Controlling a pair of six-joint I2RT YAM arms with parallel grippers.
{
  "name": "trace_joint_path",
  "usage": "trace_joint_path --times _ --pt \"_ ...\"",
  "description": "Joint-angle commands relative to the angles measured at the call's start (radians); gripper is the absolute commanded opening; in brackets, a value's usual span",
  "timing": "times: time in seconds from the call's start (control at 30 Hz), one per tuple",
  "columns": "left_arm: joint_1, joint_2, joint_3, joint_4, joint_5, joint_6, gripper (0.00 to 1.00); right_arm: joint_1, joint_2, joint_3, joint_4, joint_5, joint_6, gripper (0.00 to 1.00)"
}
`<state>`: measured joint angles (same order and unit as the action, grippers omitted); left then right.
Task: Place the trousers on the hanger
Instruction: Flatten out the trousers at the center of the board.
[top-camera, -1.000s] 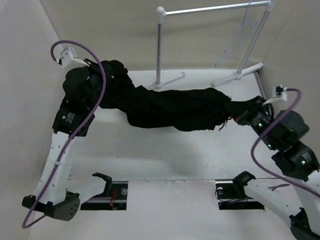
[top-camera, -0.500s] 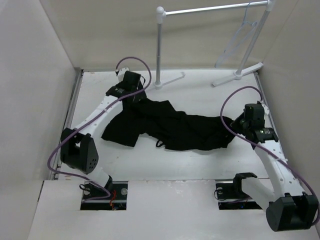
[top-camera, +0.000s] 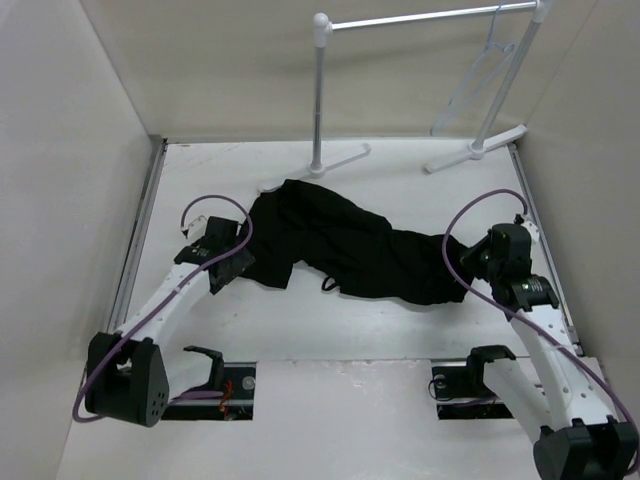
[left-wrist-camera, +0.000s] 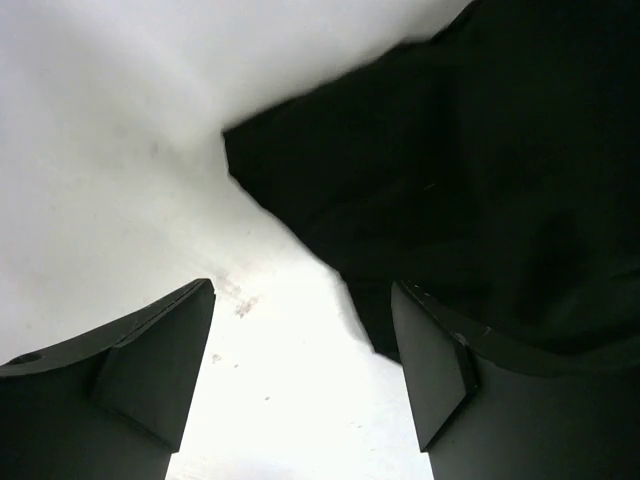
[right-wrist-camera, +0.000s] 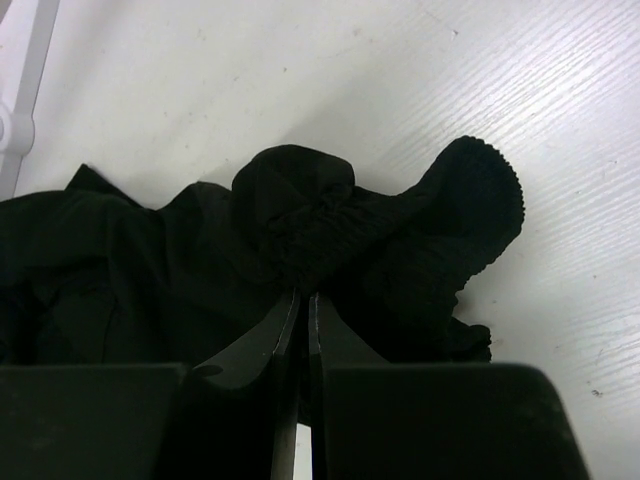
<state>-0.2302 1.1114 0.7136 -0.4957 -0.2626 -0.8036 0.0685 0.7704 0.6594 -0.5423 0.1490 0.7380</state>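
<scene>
Rearward, a white rail stand (top-camera: 318, 95) sits at the far edge of the worktop (top-camera: 300, 320). The hanger (top-camera: 478, 80) hangs from the right end of its bar, well apart from everything below.

Trousers (top-camera: 350, 245) lie crumpled across mid-worktop, running from near the stand's left foot toward the right arm. A thin drawstring loop shows at their near edge.

Left pincer (left-wrist-camera: 300, 300) is low over the worktop at the trousers' left end, jaws wide apart with nothing between them. A cloth corner lies just ahead; cannot tell whether one finger touches it.

Right pincer (right-wrist-camera: 303, 295) is closed to a thin slit, its tips nipping a bunched ribbed fold at the trousers' right end.
</scene>
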Motion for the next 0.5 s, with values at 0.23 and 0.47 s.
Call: trace_joint_path --times 0.23,0.47 --pt "0.019 0.258 -0.011 0.305 0.039 -0.049 0.22 0.053 -0.040 -0.006 0.048 -0.055 0.003 0.10" --pt "0.160 -0.004 0.134 0.206 0.023 -0.055 0.01 0.023 -0.066 0.026 0.019 -0.065 0.003 0.09"
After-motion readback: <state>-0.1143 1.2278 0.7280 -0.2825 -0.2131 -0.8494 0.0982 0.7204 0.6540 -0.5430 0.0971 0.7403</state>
